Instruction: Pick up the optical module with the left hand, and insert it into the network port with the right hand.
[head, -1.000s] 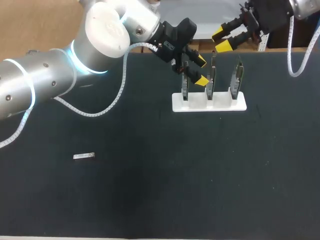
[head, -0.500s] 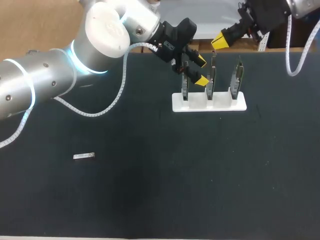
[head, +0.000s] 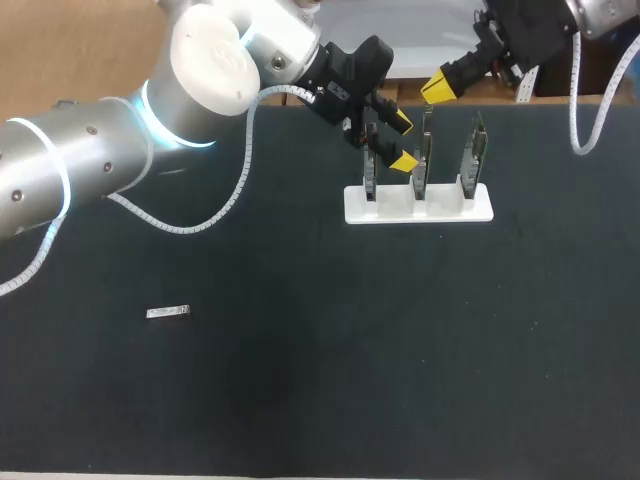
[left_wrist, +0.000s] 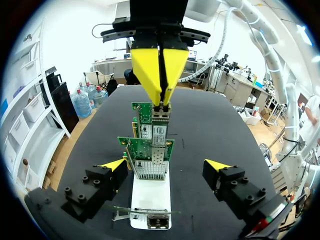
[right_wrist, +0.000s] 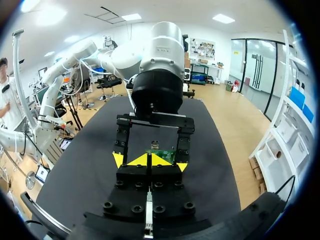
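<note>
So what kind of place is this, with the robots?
Probably a robotics lab or a test bench for electronics work. The left arm and the right arm hang over a black table, where a white stand holds green circuit cards upright.

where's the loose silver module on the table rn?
Head view: the silver module lies flat on the left side of the table, alone, well left of the white rack and nearer the camera.

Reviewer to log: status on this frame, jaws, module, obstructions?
Left gripper jaws open by the end card. Right gripper jaws shut just above optical module, standing in middle card. Nothing blocking.
</note>
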